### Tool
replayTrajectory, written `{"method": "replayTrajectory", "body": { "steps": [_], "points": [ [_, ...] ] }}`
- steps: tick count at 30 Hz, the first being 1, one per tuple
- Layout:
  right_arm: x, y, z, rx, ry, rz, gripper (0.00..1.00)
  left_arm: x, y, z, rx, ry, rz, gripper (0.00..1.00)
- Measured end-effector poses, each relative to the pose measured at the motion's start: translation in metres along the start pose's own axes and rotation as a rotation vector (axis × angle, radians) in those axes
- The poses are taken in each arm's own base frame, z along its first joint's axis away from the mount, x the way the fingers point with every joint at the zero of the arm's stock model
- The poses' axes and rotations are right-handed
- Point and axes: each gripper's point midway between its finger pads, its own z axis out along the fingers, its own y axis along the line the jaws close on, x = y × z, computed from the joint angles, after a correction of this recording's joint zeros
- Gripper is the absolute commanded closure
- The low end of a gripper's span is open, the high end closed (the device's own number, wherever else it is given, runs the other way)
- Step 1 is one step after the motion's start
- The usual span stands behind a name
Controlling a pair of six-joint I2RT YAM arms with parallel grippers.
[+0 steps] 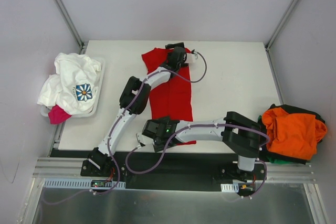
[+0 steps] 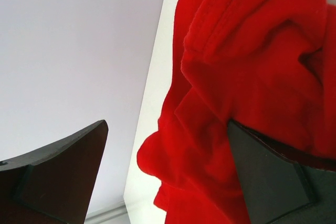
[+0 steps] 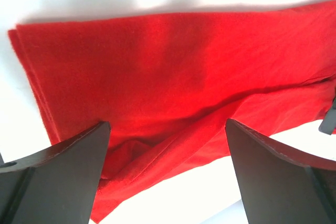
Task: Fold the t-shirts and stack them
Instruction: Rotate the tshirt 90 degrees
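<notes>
A bright red t-shirt (image 1: 170,95) lies in the middle of the table as a long strip running from far to near. My left gripper (image 1: 176,52) is open over its bunched far end (image 2: 252,66); one finger (image 2: 273,177) rests on the cloth, the other (image 2: 63,166) hangs past the table edge. My right gripper (image 1: 152,129) is open above the near end (image 3: 173,66), with the layered cloth edge between its fingers (image 3: 68,171). A white t-shirt with a blue flower print (image 1: 73,85) and a pink one (image 1: 58,115) sit at the left. An orange one (image 1: 291,129) lies at the right.
The white and pink shirts are heaped in a white tray (image 1: 97,106) at the table's left edge. The orange shirt lies on dark and green cloth (image 1: 281,158) off the right edge. The white table (image 1: 231,82) has grey walls close around it.
</notes>
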Motion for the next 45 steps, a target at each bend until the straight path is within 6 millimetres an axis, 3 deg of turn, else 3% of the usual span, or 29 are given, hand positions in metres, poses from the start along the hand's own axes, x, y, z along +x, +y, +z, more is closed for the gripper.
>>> {"method": "replayTrajectory", "body": {
  "steps": [13, 21, 33, 36, 39, 45],
  "points": [
    [-0.021, -0.001, -0.001, 0.025, -0.023, -0.027, 0.04, 0.001, 0.001, -0.011, 0.022, -0.007, -0.002, 0.01],
    [-0.021, -0.021, -0.009, 0.110, 0.006, -0.026, 0.04, 0.002, 0.007, -0.022, 0.047, 0.006, -0.014, 0.01],
    [-0.021, -0.049, -0.029, 0.251, 0.031, -0.024, 0.04, -0.022, 0.067, -0.052, -0.047, -0.027, -0.056, 0.01],
    [-0.008, -0.055, -0.038, 0.283, 0.040, -0.010, 0.04, -0.021, 0.087, -0.071, -0.075, -0.017, -0.072, 0.01],
    [0.017, -0.065, -0.049, 0.305, 0.051, 0.041, 0.04, -0.007, 0.099, -0.105, -0.072, 0.006, -0.095, 0.01],
    [0.074, -0.093, -0.079, 0.341, 0.045, 0.230, 0.04, 0.040, 0.109, -0.203, -0.061, 0.046, -0.173, 0.01]
  ]
}}
